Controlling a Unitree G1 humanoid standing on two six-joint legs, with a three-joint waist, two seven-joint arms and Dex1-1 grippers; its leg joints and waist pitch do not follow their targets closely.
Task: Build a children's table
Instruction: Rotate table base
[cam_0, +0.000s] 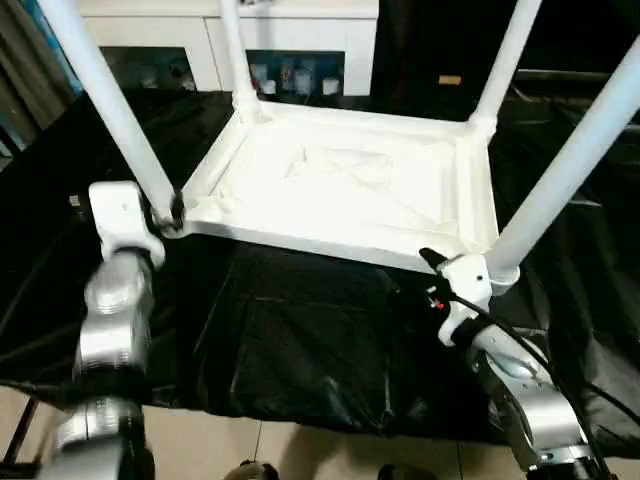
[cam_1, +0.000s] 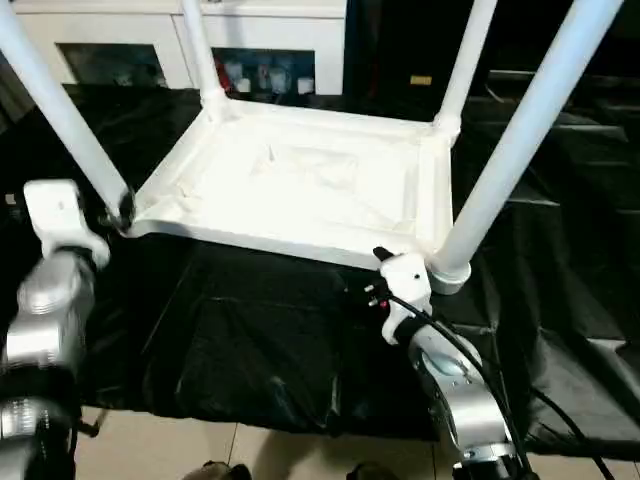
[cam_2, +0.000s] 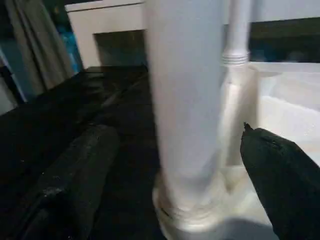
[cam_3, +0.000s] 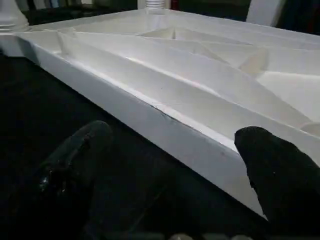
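Observation:
The children's table lies upside down on a black cloth, its ribbed white top (cam_0: 340, 180) facing up and four white legs standing in the corner sockets. My left gripper (cam_0: 168, 212) is at the near-left corner. It is open, with a black finger (cam_2: 85, 165) on either side of the base of the near-left leg (cam_2: 185, 100) and a gap to each. My right gripper (cam_0: 435, 270) sits by the near-right corner, beside the near-right leg (cam_0: 570, 170). It is open too, its fingers (cam_3: 272, 165) spread in front of the table top's near rim (cam_3: 150, 105).
A black cloth (cam_0: 300, 340) covers the work surface and hangs over its near edge above a tiled floor (cam_0: 300, 450). A white cabinet with glass doors (cam_0: 290, 40) stands behind the table. The far legs (cam_0: 505, 60) rise out of the picture.

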